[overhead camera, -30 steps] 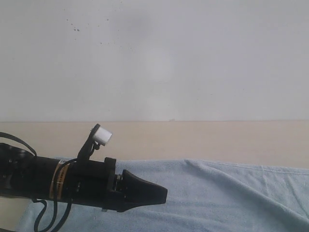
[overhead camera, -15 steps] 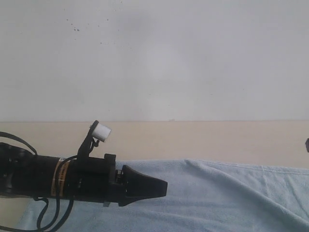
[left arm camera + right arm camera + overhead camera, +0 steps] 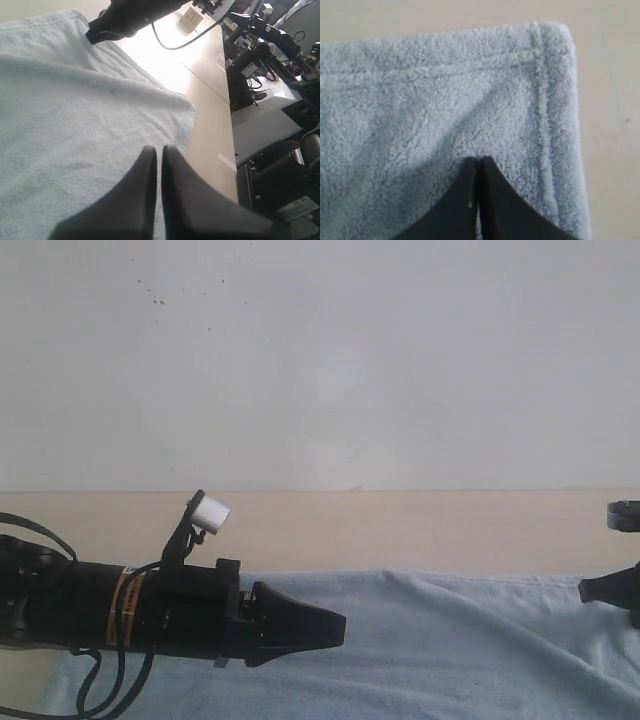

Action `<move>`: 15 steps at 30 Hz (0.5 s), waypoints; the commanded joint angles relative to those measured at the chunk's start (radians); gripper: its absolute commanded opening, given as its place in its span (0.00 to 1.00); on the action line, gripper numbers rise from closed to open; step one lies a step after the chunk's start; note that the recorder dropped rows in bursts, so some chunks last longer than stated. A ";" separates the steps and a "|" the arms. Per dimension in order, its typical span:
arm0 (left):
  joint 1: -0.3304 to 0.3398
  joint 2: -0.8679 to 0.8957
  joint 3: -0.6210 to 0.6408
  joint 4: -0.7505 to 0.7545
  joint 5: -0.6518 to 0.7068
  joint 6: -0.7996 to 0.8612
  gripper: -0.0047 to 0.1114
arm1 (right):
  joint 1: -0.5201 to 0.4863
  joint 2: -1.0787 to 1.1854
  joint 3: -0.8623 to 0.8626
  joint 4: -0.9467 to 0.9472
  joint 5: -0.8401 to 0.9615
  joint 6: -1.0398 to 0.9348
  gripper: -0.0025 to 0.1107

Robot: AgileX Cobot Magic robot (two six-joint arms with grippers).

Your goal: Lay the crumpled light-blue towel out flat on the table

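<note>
Though the table (image 3: 400, 530) runs bare toward the wall at twelve o'clock, its near part is taken up by the towel (image 3: 450, 640), which lies across it from about eight o'clock to four. Most of it looks laid out, but a soft ridge starts near the middle and slants off toward four, so it isn't flat yet.

The left gripper (image 3: 335, 625) hangs over the towel at eight o'clock, pointing toward three. Its jaws are pressed together and empty.

The right gripper (image 3: 590, 590) only just shows at three o'clock. Its wrist camera has it clenched too, with the tips down on the pile just inside the hemmed corner (image 3: 555, 40). I can't tell whether any cloth is actually caught between them.

That's my worry. If there's nothing between the tips, a pull would slide off and the corner wouldn't budge. If they do have a proper hold, nothing pins the other end, so I'd guess a tug could drag the whole towel sideways or deepen that ridge.
</note>
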 commanded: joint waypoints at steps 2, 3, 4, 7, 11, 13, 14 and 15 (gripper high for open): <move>0.001 0.000 -0.004 -0.009 0.001 -0.005 0.07 | -0.003 0.077 0.006 0.002 -0.116 -0.046 0.03; 0.001 0.000 -0.004 -0.009 0.001 -0.005 0.07 | -0.005 0.085 0.006 0.002 -0.138 -0.057 0.03; 0.001 0.000 -0.004 -0.009 0.001 -0.005 0.07 | -0.004 0.090 0.006 0.002 -0.164 -0.073 0.03; 0.001 0.000 -0.004 -0.009 0.001 -0.005 0.07 | -0.004 0.096 0.006 0.002 -0.228 -0.093 0.03; 0.001 0.000 -0.004 -0.009 0.001 -0.003 0.07 | -0.004 0.031 0.006 0.002 -0.218 -0.093 0.03; 0.006 0.000 -0.004 -0.009 0.001 0.000 0.07 | -0.009 -0.020 0.006 0.002 -0.195 -0.093 0.03; 0.012 0.000 -0.004 -0.009 0.001 0.000 0.07 | -0.014 -0.042 0.006 0.002 -0.190 -0.090 0.03; 0.016 0.000 -0.004 -0.009 0.001 0.001 0.07 | -0.014 -0.072 0.006 0.002 -0.179 -0.089 0.03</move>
